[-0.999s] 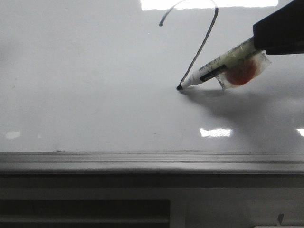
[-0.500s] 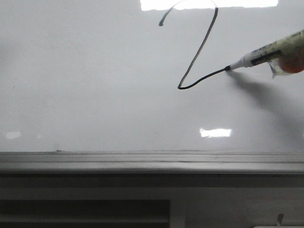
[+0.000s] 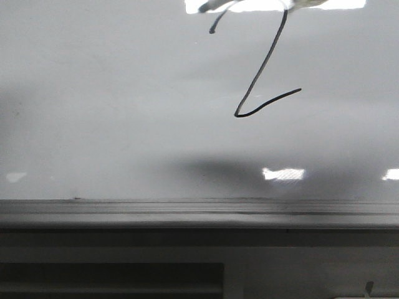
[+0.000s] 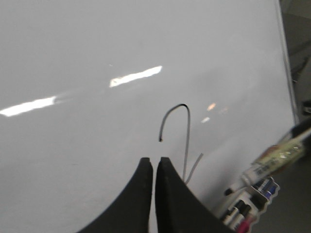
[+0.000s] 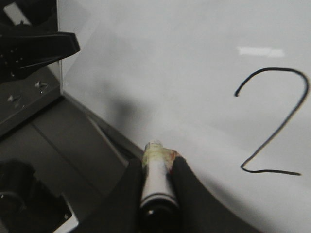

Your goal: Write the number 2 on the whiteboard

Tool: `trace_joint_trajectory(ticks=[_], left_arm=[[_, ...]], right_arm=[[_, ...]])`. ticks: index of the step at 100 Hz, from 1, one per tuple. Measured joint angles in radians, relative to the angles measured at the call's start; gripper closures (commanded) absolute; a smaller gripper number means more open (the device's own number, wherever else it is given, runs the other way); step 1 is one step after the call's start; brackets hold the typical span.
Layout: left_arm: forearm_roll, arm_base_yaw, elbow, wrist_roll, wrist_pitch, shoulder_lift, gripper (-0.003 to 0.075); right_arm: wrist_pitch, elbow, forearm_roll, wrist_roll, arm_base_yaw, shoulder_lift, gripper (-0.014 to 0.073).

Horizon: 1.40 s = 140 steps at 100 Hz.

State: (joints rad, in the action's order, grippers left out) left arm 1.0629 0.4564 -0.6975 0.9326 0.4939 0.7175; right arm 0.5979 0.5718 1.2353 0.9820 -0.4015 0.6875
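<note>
The number 2 point(image 3: 265, 62) stands finished on the whiteboard point(image 3: 112, 106): a curved top running up into the bright reflection at the board's upper edge, a long slanted diagonal, and a short upturned tail. Nothing touches the line. From my right wrist the same figure point(image 5: 274, 121) shows whole and black on the pale surface, well apart from my fingers.

My right gripper point(image 5: 156, 194) is pinched on the marker pen point(image 5: 156, 179), its two dark fingers pressed against the white barrel. The pen is held off the board, well above the grey tray ledge point(image 3: 199, 208) at the board's lower edge. In the front view only a blurred bit of the pen shows at the top edge, and a soft shadow lies on the board below the figure.

My left gripper point(image 4: 154, 167) is pressed together with nothing between its fingers, pointing toward the board just beside the drawn line point(image 4: 177, 131). Off to one side sits a cluster of markers point(image 4: 252, 199).
</note>
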Motion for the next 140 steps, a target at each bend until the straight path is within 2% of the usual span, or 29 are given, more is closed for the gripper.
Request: trace_joint_trajectory(ticks=[8,19,24,31,54,69,88,115,125,140], left_arm=[[0.068,0.000,0.000,0.077,0.074,0.033,0.0606],[0.122,0.000,0.000,0.147,0.154,0.080,0.0405],[0.138,0.000,0.000,0.169,0.183,0.101,0.0344],[0.152,0.000,0.000,0.197,0.213,0.128,0.0323],[0.190,0.002,0.000,0.317,0.276,0.202,0.0367],[0.190,0.052,-0.016,0.383,0.276,0.246,0.0398],[0.173,0.116,-0.050,0.402,0.238,0.316,0.0406],[0.154,0.127,-0.069,0.405,0.235,0.385,0.0412],[0.150,0.127,-0.069,0.406,0.240,0.389,0.0502],[0.150,0.129,-0.070,0.411,0.256,0.391,0.0738]], right_arm=[[0.084,0.076,-0.031,-0.002,0.000,0.108,0.0640],[0.181,0.177,-0.076,-0.002,0.000,0.229,0.0640],[0.215,0.219,-0.093,-0.002,0.000,0.276,0.0640],[0.259,0.273,-0.104,-0.002,0.000,0.330,0.0640],[0.340,0.389,-0.140,-0.002,0.000,0.428,0.0641],[0.379,0.416,-0.156,-0.002,0.000,0.454,0.0640],[0.414,0.421,-0.162,-0.002,0.000,0.456,0.0641],[0.424,0.422,-0.190,-0.005,0.002,0.460,0.0641],[0.424,0.422,-0.190,-0.005,0.002,0.461,0.0641],[0.416,0.422,-0.190,-0.005,0.002,0.461,0.0641]])
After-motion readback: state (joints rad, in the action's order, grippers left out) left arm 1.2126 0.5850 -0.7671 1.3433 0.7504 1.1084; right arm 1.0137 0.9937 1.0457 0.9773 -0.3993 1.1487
